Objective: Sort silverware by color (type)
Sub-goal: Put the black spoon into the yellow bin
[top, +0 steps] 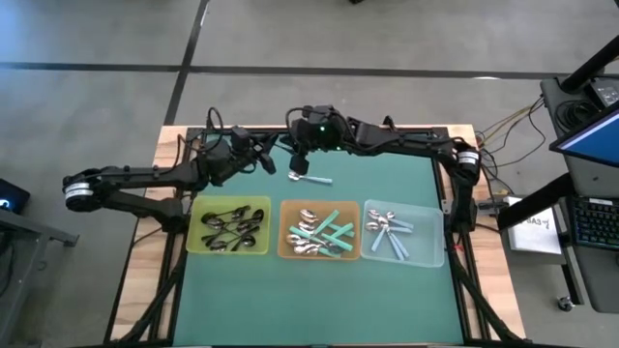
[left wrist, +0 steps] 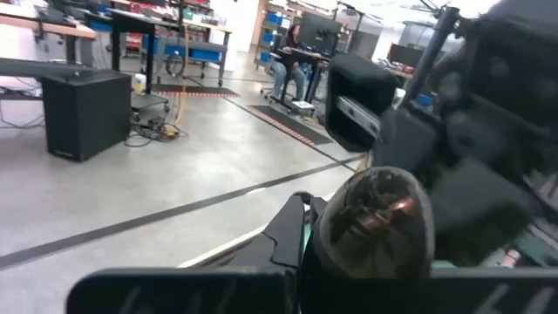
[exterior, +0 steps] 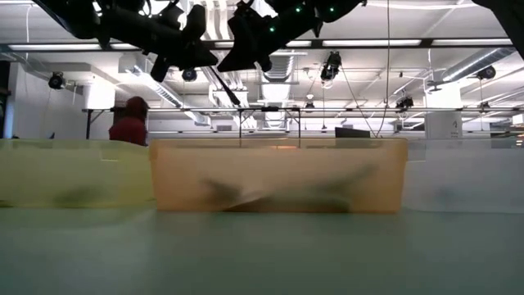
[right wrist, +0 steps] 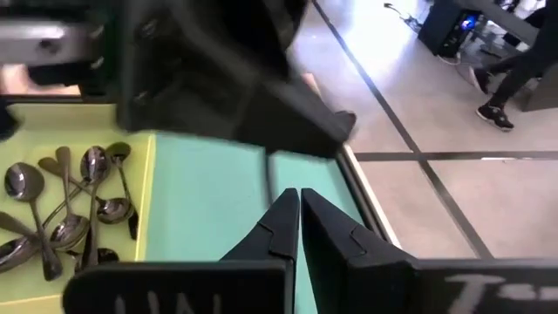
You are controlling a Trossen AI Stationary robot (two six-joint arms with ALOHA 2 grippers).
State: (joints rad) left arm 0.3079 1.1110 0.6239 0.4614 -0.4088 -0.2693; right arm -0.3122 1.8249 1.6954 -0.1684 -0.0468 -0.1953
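The silverware is nearly all sorted into three trays set in a row across the green mat: black-handled spoons (top: 230, 227) in the yellow tray (top: 197, 242), teal-handled spoons (top: 324, 232) in the orange tray (top: 286, 253), and pale blue-handled spoons (top: 392, 232) in the clear tray (top: 435, 253). One more pale blue-handled spoon (top: 311, 178) lies alone on the mat behind the trays, just under the right gripper (top: 299, 164).

From table height the trays' contents are only dark smears behind their walls (the orange tray hides its spoons almost wholly), and the lone spoon is not visible there at all. Both arms are cut off at the top of that picture, but their fingers hang into view. A person in a red hooded top (exterior: 129, 121) stands in the room beyond.

The right wrist camera shows its own two dark fingers (right wrist: 283, 228) pressed tip to tip with the thin handle of a dark spoon between them, above the mat beside the yellow tray; a blurred dark mass, probably the left arm, fills the space beyond. The black-handled spoons show clearly here, crossed over one another.

The left gripper (top: 262, 159) hangs over the mat's far edge, close to the right one. Its own camera is largely blocked by the right arm's housing and the dark spoon's shiny bowl, so only one finger (left wrist: 288, 231) can be made out; its fingers are closed, and the spoon is held in them.

A person sits at a desk (left wrist: 292, 52) far back in the left wrist view. Another person's legs (right wrist: 510, 74) cross the floor in the right wrist view.
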